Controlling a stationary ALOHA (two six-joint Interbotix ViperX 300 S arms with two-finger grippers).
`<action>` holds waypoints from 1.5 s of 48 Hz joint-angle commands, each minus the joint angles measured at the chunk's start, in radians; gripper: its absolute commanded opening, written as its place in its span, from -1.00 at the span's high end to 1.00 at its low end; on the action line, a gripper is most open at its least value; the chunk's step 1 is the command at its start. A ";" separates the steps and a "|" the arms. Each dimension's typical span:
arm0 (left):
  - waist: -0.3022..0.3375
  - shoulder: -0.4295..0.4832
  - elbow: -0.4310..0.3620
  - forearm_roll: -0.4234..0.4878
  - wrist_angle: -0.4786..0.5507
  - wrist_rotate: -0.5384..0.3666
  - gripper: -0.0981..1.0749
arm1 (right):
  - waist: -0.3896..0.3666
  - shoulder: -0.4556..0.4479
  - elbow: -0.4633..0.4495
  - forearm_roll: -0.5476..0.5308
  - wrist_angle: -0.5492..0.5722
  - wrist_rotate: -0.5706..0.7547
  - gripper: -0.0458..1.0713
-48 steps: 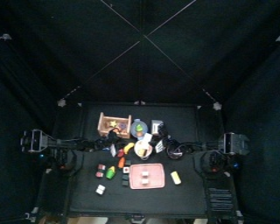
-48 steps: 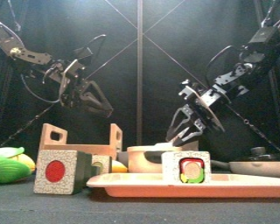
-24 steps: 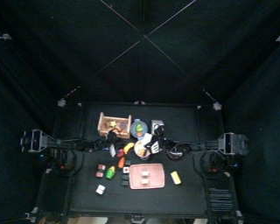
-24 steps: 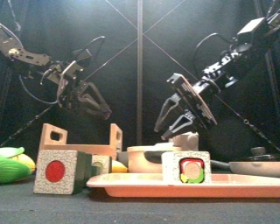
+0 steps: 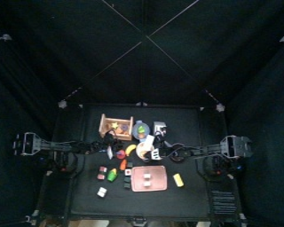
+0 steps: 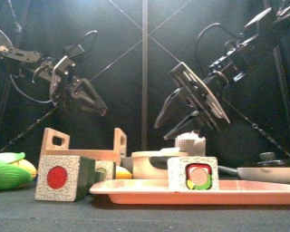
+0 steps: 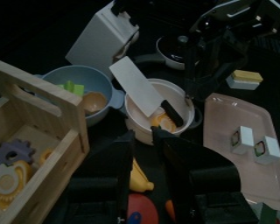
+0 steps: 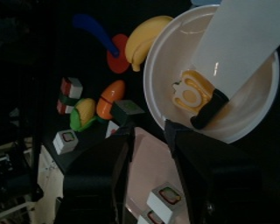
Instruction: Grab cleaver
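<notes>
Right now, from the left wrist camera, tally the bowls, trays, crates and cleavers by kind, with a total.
Bowls: 2, pale blue round bowl, white round bowl
Trays: 1, pink rectangular tray
Crates: 1, light wooden crate
Cleavers: 1, white-bladed black-handled cleaver in the white bowl
Total: 5

The cleaver (image 7: 139, 86) leans up out of the white bowl (image 7: 189, 109), its black handle (image 7: 170, 116) inside the rim, open from above. It is hemmed in by the blue bowl (image 7: 63, 80), the wooden crate (image 7: 38, 131), the pink tray (image 7: 241, 118) and the right hand (image 7: 224, 39).
</notes>
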 commanded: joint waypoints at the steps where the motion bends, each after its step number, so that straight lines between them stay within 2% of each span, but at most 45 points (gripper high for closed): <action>1: 0.003 -0.046 0.006 -0.002 -0.008 0.000 -0.31 | 0.002 -0.037 -0.063 -0.017 0.031 -0.003 -0.40; 6: 0.002 -0.087 0.029 -0.005 -0.008 -0.002 -0.31 | -0.005 -0.038 -0.110 -0.048 0.121 -0.002 -0.40; 12: -0.003 -0.110 0.048 -0.032 -0.008 -0.002 -0.31 | -0.046 -0.034 -0.153 -0.081 0.244 0.002 -0.40; 16: -0.006 -0.110 0.051 -0.052 -0.008 -0.002 -0.31 | -0.081 -0.031 -0.161 -0.091 0.353 0.006 -0.40; 24: -0.008 -0.110 0.051 -0.057 -0.008 -0.002 -0.31 | -0.126 -0.031 -0.164 -0.127 0.471 0.058 -0.40; 27: -0.008 -0.110 0.052 -0.055 -0.008 -0.002 -0.31 | -0.143 -0.032 -0.170 -0.206 0.526 0.133 -0.40; 32: -0.008 -0.110 0.055 -0.055 -0.008 -0.002 -0.31 | -0.156 -0.037 -0.206 -0.408 0.617 0.310 -0.40; 33: -0.008 -0.110 0.055 -0.055 -0.008 -0.002 -0.31 | -0.156 -0.034 -0.219 -0.479 0.630 0.367 -0.40; 40: -0.008 -0.110 0.057 -0.057 -0.008 -0.002 -0.31 | -0.141 -0.038 -0.278 -0.842 0.661 0.652 -0.40; 46: -0.008 -0.110 0.061 -0.057 -0.008 -0.002 -0.31 | -0.094 -0.029 -0.267 -1.031 0.624 0.862 -0.40; 56: -0.008 -0.112 0.063 -0.057 -0.008 -0.002 -0.31 | -0.018 0.012 -0.236 -1.210 0.522 1.089 -0.40; 72: -0.008 -0.110 0.067 -0.058 -0.008 -0.002 -0.31 | 0.009 0.087 -0.245 -1.391 0.574 1.322 -0.40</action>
